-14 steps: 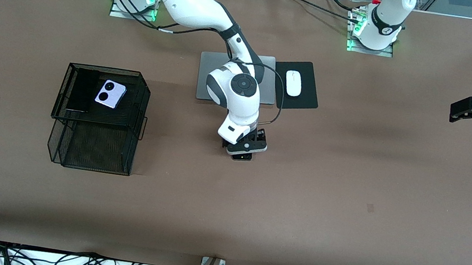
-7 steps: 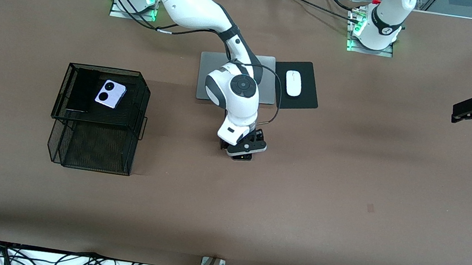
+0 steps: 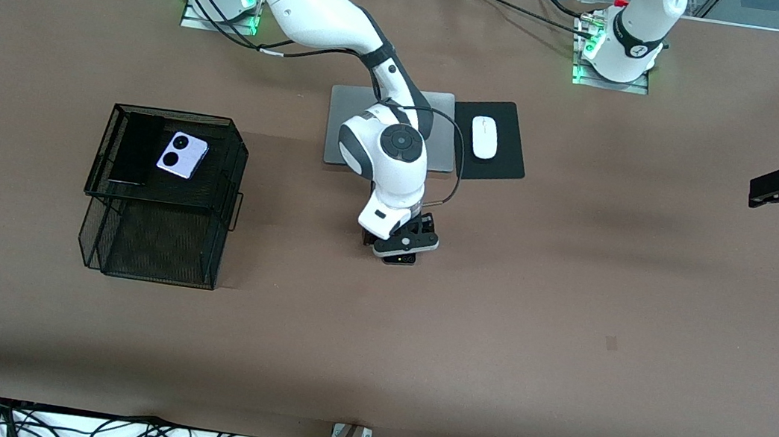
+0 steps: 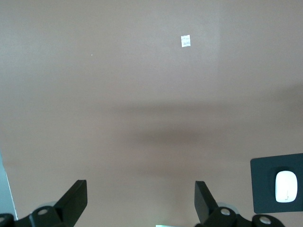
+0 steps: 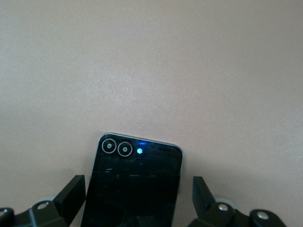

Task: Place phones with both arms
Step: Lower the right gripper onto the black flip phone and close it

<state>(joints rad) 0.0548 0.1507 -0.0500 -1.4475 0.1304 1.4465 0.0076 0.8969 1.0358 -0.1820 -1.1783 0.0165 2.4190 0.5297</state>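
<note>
Two phones in mesh basket

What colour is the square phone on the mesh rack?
Lilac, with two black circles; front view.

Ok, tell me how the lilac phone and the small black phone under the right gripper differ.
The lilac phone lies on the top shelf of the black mesh rack, beside a long black phone; the small black phone lies on the bare table.

The lilac phone has no gripper near it; the small black phone sits between the open fingers of the right gripper.

Colours differ: lilac versus black.

Both lie flat, each showing two round lenses.
</note>
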